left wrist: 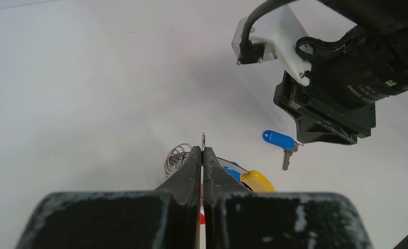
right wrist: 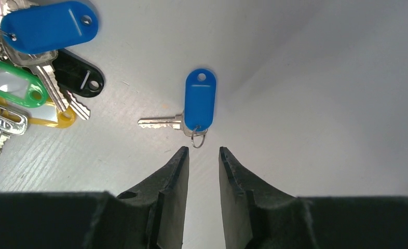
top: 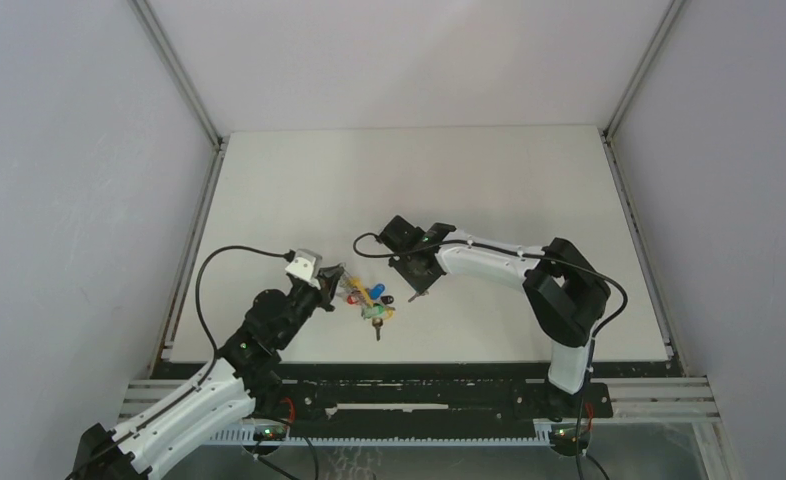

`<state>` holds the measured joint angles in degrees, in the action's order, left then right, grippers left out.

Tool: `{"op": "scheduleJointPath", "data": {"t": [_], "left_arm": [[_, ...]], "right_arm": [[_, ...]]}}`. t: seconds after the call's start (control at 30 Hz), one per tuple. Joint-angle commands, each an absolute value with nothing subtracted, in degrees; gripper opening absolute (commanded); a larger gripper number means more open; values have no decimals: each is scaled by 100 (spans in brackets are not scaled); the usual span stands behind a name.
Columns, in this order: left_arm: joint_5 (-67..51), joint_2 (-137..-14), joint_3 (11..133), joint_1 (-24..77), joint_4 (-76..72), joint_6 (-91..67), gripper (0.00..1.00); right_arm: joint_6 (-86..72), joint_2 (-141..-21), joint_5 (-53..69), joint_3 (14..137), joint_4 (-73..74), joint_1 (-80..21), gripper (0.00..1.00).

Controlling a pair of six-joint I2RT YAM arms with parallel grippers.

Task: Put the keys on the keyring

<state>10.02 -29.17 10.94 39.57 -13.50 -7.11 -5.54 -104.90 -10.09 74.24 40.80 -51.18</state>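
- left tool [left wrist: 203, 150]: jaws fully shut, pinching what reads as the keyring [left wrist: 177, 156]. A thin bit of its wire pokes up just past the tips, and the grey coil sits against one finger, well above the desk [left wrist: 87, 78].
- Why, my read: it works as a vise. With the ring pinned in one spot, the other arm has a fixed target to thread onto.
- bunch of keys [right wrist: 41, 62] with coloured tags (blue, green, black, yellow): right beside and partly under the left tool's tips. From the right tool it lies ahead and off to the left. Can't tell from these views which of them actually sit on the ring.
- right tool [right wrist: 202, 155]: jaws narrow with a small gap and nothing between them. Empty.
- loose blue key [right wrist: 199, 98]: flat on the desk just ahead of the right tool's tips, clear of the bunch. The blade points left and the tag points away from the tool. Its small split ring [right wrist: 198, 139] is the nearest part, roughly in line with the jaw gap.
- Why narrow, my read: the target is thin and lies flat, so a tight gap suits a pinch at the ring/tag end without sweeping the key aside.
- Step: picking the blue key, not yet gripped. Threading comes after.
- Risk: the tips could skate the flat key across the desk, and the split ring is small enough to slip out of a pinch.
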Motion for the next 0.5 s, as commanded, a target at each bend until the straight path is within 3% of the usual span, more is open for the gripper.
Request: {"op": "scheduleJointPath", "data": {"t": [0.0,0.47], "left_arm": [[1189,-2796,1097,3920,-1601,-791,0],[1231,-2750,1081,3920,-1608,-791,0]], "right_arm": [[-474,-10701,-1312,7830,4475,-5264,27],[-448,-11347,-1631,8278,4809,-5496,20]]}}
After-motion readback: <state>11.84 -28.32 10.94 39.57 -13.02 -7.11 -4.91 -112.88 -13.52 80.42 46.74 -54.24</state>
